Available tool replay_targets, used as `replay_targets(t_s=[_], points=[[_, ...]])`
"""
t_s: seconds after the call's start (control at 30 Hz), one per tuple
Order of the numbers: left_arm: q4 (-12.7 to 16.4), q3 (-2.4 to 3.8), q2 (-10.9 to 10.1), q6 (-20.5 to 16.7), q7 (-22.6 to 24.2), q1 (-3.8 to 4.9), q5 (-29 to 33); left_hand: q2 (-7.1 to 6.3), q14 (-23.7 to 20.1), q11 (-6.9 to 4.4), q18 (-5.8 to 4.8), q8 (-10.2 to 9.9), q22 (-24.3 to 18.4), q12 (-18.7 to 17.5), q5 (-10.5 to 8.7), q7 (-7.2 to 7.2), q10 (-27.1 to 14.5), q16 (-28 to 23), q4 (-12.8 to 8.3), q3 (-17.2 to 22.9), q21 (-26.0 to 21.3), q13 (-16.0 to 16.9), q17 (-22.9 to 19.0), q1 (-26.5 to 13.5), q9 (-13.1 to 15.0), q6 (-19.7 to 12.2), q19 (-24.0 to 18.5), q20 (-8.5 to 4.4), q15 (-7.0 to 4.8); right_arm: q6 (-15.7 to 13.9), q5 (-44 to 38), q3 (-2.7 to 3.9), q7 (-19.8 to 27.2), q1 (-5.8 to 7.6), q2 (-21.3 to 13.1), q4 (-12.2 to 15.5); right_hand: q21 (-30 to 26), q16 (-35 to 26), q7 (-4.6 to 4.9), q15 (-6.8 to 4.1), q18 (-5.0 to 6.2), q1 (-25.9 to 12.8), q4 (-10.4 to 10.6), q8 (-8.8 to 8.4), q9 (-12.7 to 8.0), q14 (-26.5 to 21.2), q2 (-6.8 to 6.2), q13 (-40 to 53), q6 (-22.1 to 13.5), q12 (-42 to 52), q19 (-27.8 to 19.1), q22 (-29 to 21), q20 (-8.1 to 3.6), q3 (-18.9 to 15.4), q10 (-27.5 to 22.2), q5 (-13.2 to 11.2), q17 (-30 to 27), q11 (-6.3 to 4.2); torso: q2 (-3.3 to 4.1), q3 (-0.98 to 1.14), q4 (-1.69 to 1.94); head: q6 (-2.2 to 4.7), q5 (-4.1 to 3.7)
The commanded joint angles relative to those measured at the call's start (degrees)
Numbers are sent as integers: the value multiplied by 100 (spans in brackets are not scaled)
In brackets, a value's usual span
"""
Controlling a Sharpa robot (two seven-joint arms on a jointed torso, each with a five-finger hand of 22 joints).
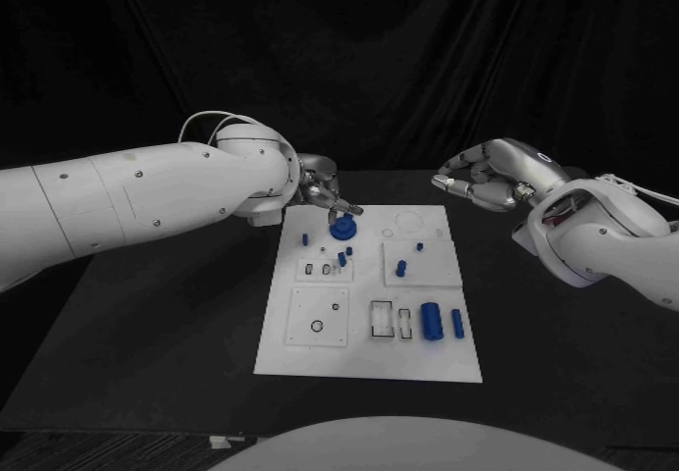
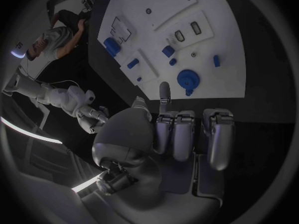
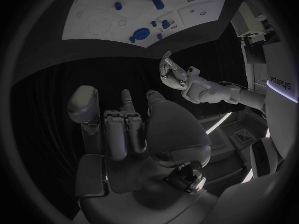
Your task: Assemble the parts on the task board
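Two white arms reach over the black table (image 1: pixel 170 324), one from each side of the white task board (image 1: pixel 371 358). Left hand (image 1: pixel 320 190): poised at the board's far edge, its fingers (image 1: pixel 344 208) bunched and pointing down toward a blue gear (image 1: pixel 341 229); the fingertips hang well above the gear, not touching it. In the left wrist view the fingers (image 2: pixel 181 134) are folded in side by side with nothing between them, one finger extended toward the gear (image 2: pixel 187 79), which sits well beyond its tip. Right hand (image 1: pixel 489 175): held above the table off the board's far corner, well apart from every part, fingers curled inward on nothing; in the right wrist view its fingers (image 3: pixel 121 129) are likewise folded, with the board (image 3: pixel 106 15) far beyond the fingertips. Remaining parts: two large blue cylinders (image 1: pixel 432 321) lie side by side on the board's near half, far from both sets of fingers; several small blue pegs (image 1: pixel 402 267) stand mid-board, nearer the left fingers than the right.
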Motion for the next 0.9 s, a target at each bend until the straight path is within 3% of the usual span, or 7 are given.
replay_targets(t_s=[0.03, 0.23, 0.43, 0.63, 0.73, 0.83, 0.9], points=[[-124, 6, 140, 1262, -378, 19, -342, -16, 615, 79, -82, -600, 990, 19, -103, 75, 597, 15, -45, 135, -38, 1505, 1506, -127, -248, 79, 244, 33, 56, 91, 2, 4, -196, -11, 8, 48, -45, 15, 4, 41, 68, 67, 6, 20, 8, 611, -2, 1508, 39, 14, 11, 699, 15, 23, 621, 34, 1510, 39, -36, 55, -4, -88, -21], [-224, 7, 309, 1872, -1125, 17, -277, -146, 615, 192, -78, -1284, 981, 19, -360, 201, 597, 15, -14, 183, -57, 1505, 1506, -380, -602, 114, 237, 131, 153, 163, 2, 4, -221, -14, 41, 58, -61, 15, 4, 41, 71, 73, 6, 21, 9, 611, -1, 1508, 40, 14, 6, 696, 15, 25, 621, 39, 1510, 38, -79, 99, -14, -99, 68], [-299, 7, 385, 1961, -1220, 16, -260, -156, 615, 180, -84, -1437, 1015, 19, -340, 182, 597, 15, -54, 277, -48, 1505, 1506, -380, -692, 310, 262, 136, 146, 237, 2, 4, -239, -21, 88, 25, -72, 15, 4, 41, 73, 84, 8, 21, 10, 611, 3, 1508, 41, 14, 3, 693, 15, 29, 621, 48, 1510, 38, -93, 118, -19, -99, 88], [-329, 7, 473, 2055, -1185, 15, -255, -180, 615, 214, -86, -1693, 1021, 19, -274, 231, 597, 15, -128, 385, -51, 1505, 1506, -346, -819, 245, 265, 149, 169, 296, 2, 4, -256, -26, 131, 3, -72, 15, 4, 41, 73, 90, 8, 20, 10, 611, 6, 1508, 40, 14, 3, 693, 15, 32, 621, 51, 1510, 38, -65, 97, -1, -99, 98], [-384, 6, 538, 2143, -1231, 13, -255, -175, 615, 224, -81, -1778, 1006, 19, -185, 231, 597, 15, -191, 474, -64, 1505, 1506, -309, -870, 316, 252, 163, 180, 337, 2, 4, -264, -28, 156, -14, -85, 15, 4, 39, 75, 130, 3, 15, 10, 611, 8, 1508, 31, 14, -1, 690, 16, 45, 621, 61, 1510, 36, -72, 99, -21, -99, 130], [-446, 5, 593, 2176, -1275, 5, -254, -181, 615, 236, -73, -1916, 976, 19, 25, 250, 597, 15, -266, 574, -85, 1505, 1506, -277, -948, 304, 228, 174, 188, 369, 2, 4, -270, -30, 171, -24, -96, 15, 4, 38, 77, 198, -6, 11, 11, 611, 6, 1508, 24, 14, -4, 688, 15, 64, 621, 79, 1510, 34, -74, 101, -3, -99, 137], [-489, 5, 619, 2160, -1247, -12, -254, -178, 615, 277, -59, -2097, 919, 19, 85, 314, 597, 15, -325, 648, -119, 1505, 1506, -242, -1044, 107, 184, 190, 219, 382, 2, 4, -270, -36, 176, -29, -106, 15, 5, 38, 79, 250, -14, 9, 12, 611, 6, 1508, 22, 14, -6, 685, 14, 80, 621, 95, 1510, 33, -78, 106, -9, -99, 143]])
